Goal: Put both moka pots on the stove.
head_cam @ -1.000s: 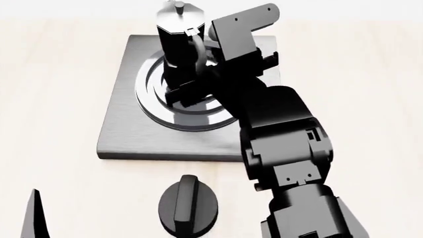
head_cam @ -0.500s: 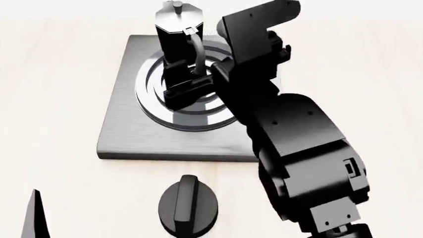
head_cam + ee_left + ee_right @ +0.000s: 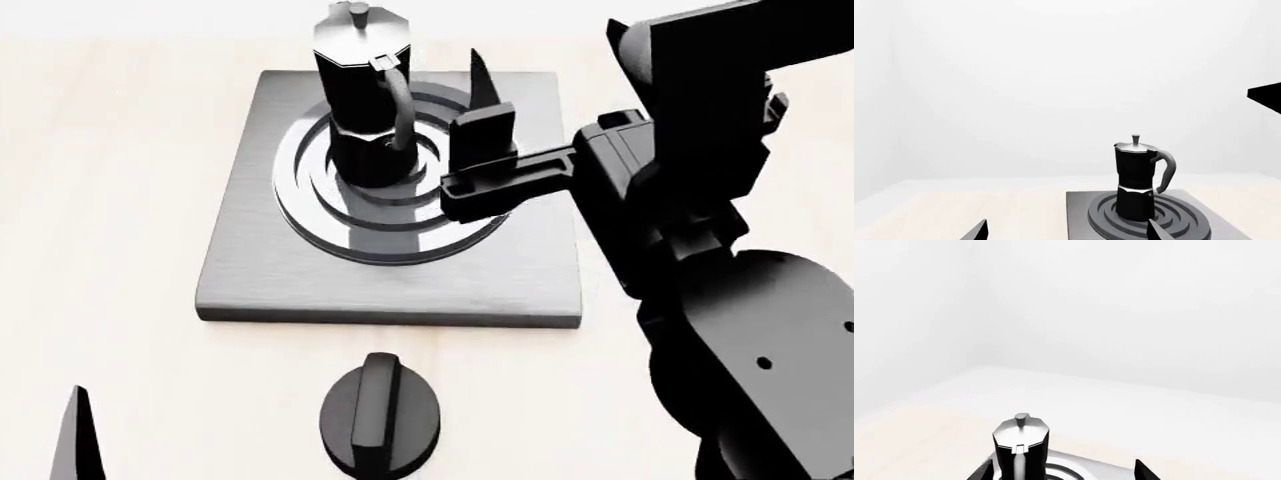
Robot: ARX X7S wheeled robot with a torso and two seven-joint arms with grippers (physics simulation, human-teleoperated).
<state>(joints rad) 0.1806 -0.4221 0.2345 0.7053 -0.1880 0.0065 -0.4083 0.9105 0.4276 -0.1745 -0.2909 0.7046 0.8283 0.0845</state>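
One moka pot stands upright on the centre rings of the stove. The second moka pot is out of view. My right gripper is open and empty, just right of the pot's handle and apart from it. In the right wrist view the pot stands ahead of the spread fingertips on the stove. My left gripper is open and empty, low near the table's front left. Its view shows the pot on the stove. One of its fingertips shows in the head view.
A low round black knob with a raised ridge sits on the pale wooden table in front of the stove. My right arm fills the right side of the head view.
My right gripper has let go of the moka pot and drawn back to the right. The arm has swung right with it. The pot stays upright on the rings.
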